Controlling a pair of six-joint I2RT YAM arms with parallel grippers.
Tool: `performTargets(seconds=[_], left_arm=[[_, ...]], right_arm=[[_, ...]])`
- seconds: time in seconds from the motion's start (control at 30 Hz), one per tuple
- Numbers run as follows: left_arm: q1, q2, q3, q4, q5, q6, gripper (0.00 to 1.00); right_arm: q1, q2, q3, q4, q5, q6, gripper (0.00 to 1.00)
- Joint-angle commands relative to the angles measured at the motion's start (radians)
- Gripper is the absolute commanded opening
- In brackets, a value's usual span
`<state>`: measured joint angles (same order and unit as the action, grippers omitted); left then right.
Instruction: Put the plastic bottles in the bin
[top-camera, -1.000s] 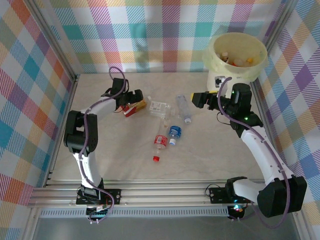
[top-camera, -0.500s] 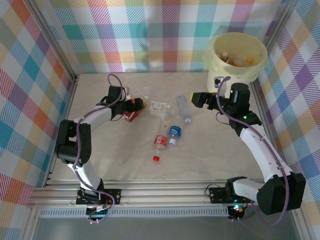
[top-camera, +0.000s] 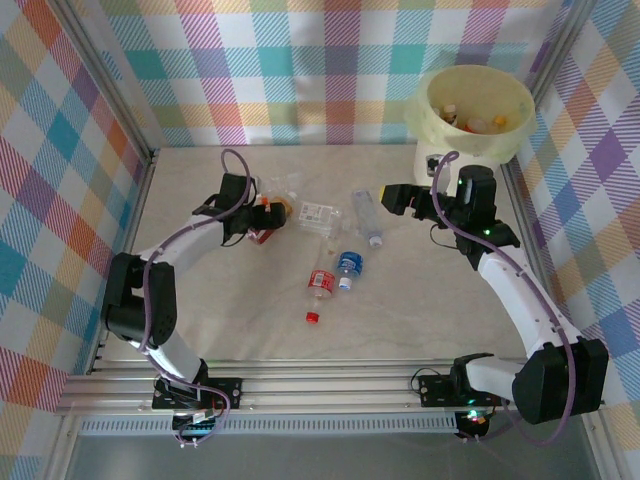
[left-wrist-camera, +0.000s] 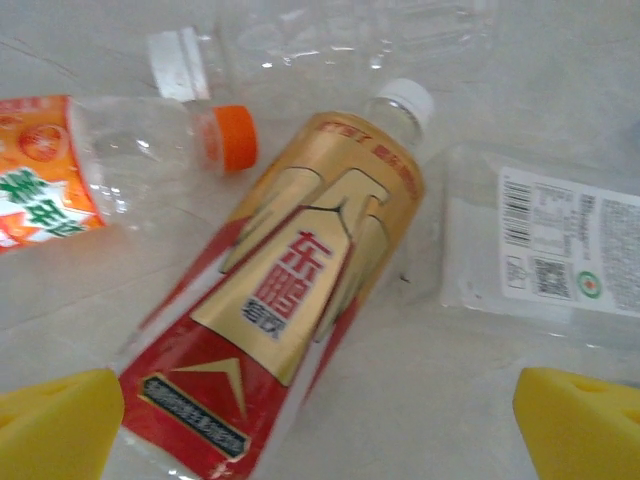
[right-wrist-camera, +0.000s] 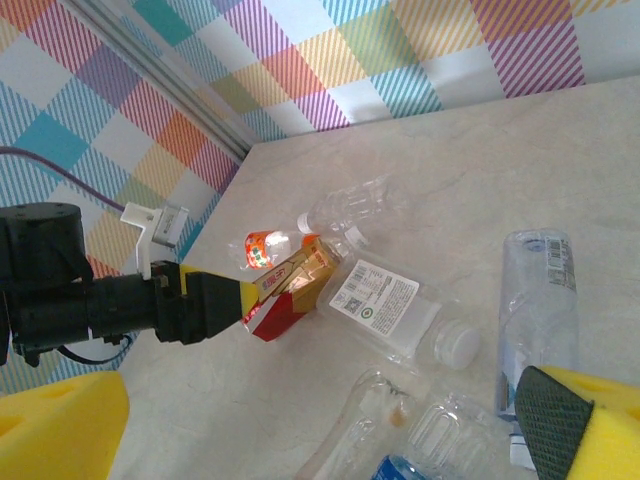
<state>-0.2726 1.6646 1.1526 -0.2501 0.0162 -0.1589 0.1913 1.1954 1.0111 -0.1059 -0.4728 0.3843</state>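
One red-and-gold bottle between the yellow pads of the wide-open left end effector

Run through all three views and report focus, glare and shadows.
Top external: evenly lit and sharp, with only faint shadows on the table; the clear bottle at mid-table nearly melts into it. Left wrist: the red-and-gold bottle is readable but slightly soft, glints mark the clear bottle at the top edge, and the yellow pads blur at the corners. Right wrist: mid-distance is crisp, near pads out of focus.

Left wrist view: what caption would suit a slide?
Open left end effector lined up on a red-and-gold bottle lying between an orange-capped bottle and a white-labelled one.
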Motion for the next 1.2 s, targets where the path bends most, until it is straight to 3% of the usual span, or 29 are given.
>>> performTargets(seconds=[0.0,0.3,0.8,0.87,1.03,1.17], left_arm=[[-0.001,0.076,0.078,-0.077,-0.071,0.045,1.00],[-0.002,0.167,0.136,-0.100,-0.026,0.036,1.00],[-0.054,0.070,0.069,-0.148,0.127,0.067,1.00],[-0.066,0.070,0.070,-0.157,0.083,0.073,1.00],[-0.087,0.115,0.110,-0.212,-0.159,0.091,1.00],[-0.107,0.176,0.157,-0.244,-0.232,0.141,1.00]], right_arm=[[0.004,-0.011,0.000,0.017,-0.018,0.009,1.00],[0.004,-0.036,0.000,-0.014,-0.012,-0.019,1.00],[0.004,-0.014,0.011,-0.008,-0.019,-0.013,1.00],[0.004,-0.009,0.014,-0.008,-0.022,-0.010,1.00],[0.004,-0.007,0.014,-0.011,-0.020,-0.010,1.00],[0.004,-0.008,0.012,-0.019,-0.016,-0.013,1.00]])
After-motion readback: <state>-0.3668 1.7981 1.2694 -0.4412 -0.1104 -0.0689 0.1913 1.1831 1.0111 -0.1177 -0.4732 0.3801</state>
